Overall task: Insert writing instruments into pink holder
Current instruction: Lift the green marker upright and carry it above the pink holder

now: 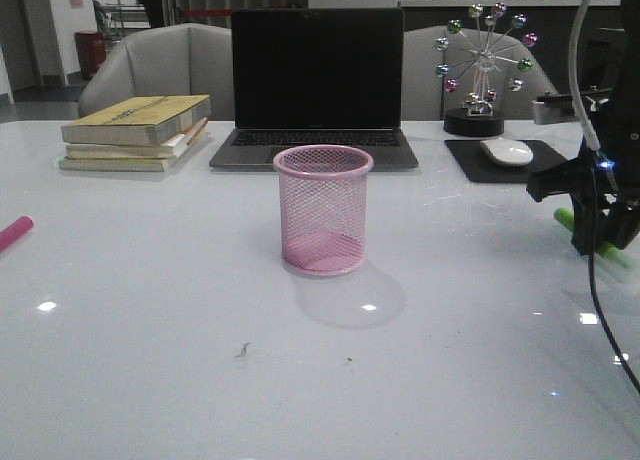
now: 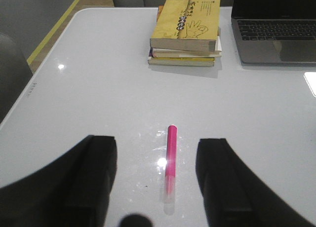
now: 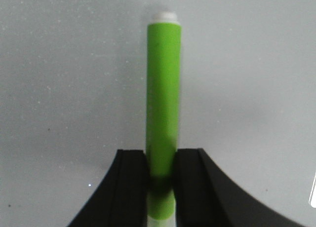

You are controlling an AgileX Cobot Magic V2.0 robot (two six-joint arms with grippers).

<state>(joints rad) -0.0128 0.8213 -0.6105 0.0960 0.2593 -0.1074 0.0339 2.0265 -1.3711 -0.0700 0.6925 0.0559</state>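
Nearest the camera in the front view, bare white table (image 1: 180, 380) with a couple of small dark specks. Right edge: right gripper (image 1: 600, 242) low over the table, black fingers closed on the lime green marker (image 1: 566, 220), whose ends stick out on either side of the fingers. Right wrist view confirms: both pads (image 3: 133, 180) pressed against the green marker (image 3: 162, 89), barrel running straight away from the wrist, white tip at the far end, table surface behind it.

Far left edge of the front view: magenta-pink marker (image 1: 14, 232) lying flat on the table, only one end in frame. Left wrist view shows the left gripper (image 2: 156, 182) part open above it, holding nothing; pink marker (image 2: 170, 163) lies between the two fingers (image 2: 94, 177), no contact visible, clear cap end nearer the wrist.

Centre: pink holder (image 1: 323, 210) upright, well apart from both markers, no marker inside it.

Further back: stack of books (image 1: 136, 132) at left, open laptop (image 1: 315, 85) with dark screen behind the holder, white mouse (image 1: 507, 151) on a black mouse pad (image 1: 505, 162) at right, ferris-wheel ornament (image 1: 484, 65) behind that. Grey chairs (image 1: 160, 65) beyond the table.
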